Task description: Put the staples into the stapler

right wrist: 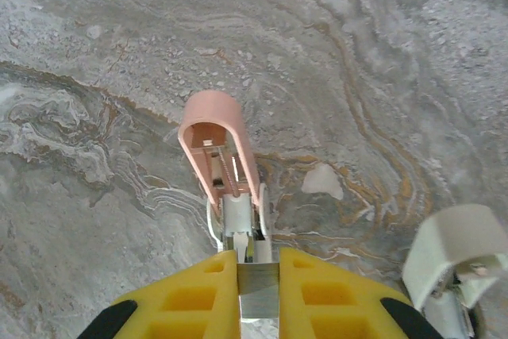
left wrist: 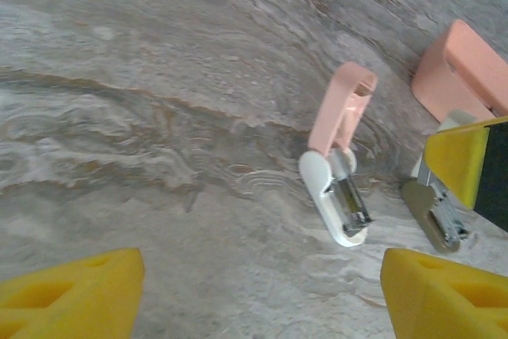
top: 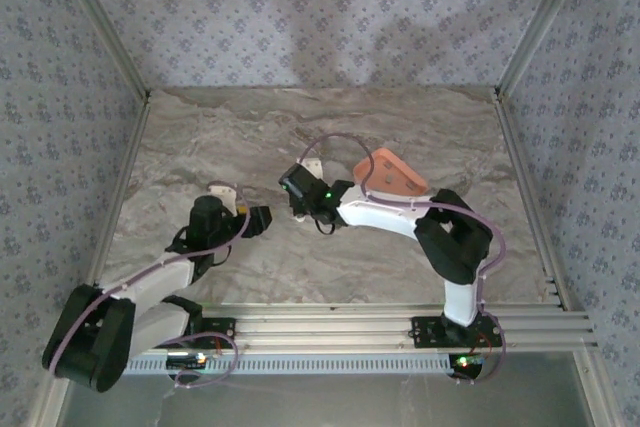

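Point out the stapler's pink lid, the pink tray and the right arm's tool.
Stapler's pink lid (left wrist: 340, 114): left wrist view, middle of the raised lid.
Pink tray (left wrist: 454, 78): left wrist view, its outer wall.
Right tool (right wrist: 258, 261): right wrist view, midway between its yellow fingertips, shut on a metal strip.

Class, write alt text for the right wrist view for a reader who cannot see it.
The right end effector, yellow fingers shut on a grey metal piece, points at the open pink stapler lying on a marble table. A white rounded part sits lower right.
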Controlling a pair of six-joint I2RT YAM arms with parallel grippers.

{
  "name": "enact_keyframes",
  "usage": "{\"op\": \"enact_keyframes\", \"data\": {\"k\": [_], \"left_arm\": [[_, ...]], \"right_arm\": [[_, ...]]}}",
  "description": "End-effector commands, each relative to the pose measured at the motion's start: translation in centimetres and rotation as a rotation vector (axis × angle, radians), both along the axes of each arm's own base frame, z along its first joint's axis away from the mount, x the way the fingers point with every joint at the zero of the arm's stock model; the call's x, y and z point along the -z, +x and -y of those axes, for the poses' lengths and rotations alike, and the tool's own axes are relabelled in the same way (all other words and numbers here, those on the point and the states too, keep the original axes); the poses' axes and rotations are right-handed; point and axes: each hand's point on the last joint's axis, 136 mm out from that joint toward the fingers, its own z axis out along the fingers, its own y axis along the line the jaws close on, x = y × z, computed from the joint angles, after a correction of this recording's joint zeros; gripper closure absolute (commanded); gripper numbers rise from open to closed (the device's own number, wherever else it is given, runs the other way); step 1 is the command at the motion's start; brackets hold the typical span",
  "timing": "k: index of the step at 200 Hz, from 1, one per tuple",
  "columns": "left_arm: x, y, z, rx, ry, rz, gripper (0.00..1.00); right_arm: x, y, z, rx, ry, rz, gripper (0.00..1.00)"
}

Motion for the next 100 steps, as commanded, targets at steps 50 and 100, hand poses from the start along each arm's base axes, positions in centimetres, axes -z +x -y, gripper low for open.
{"op": "enact_keyframes", "data": {"k": [50,100], "left_arm": [[1.5,-0.8,-2.0,-0.065,0.045,-0.027,0.20],[1.7,-0.9,-2.2,-0.067,0.053,-0.027,0.20]], "right_arm": [[2.2,-0.3,-1.3,-0.031,-0.064,-0.070,0.85],[3.5,-0.4,-1.8,-0.038,-0.079,-0.101,0.85]]}}
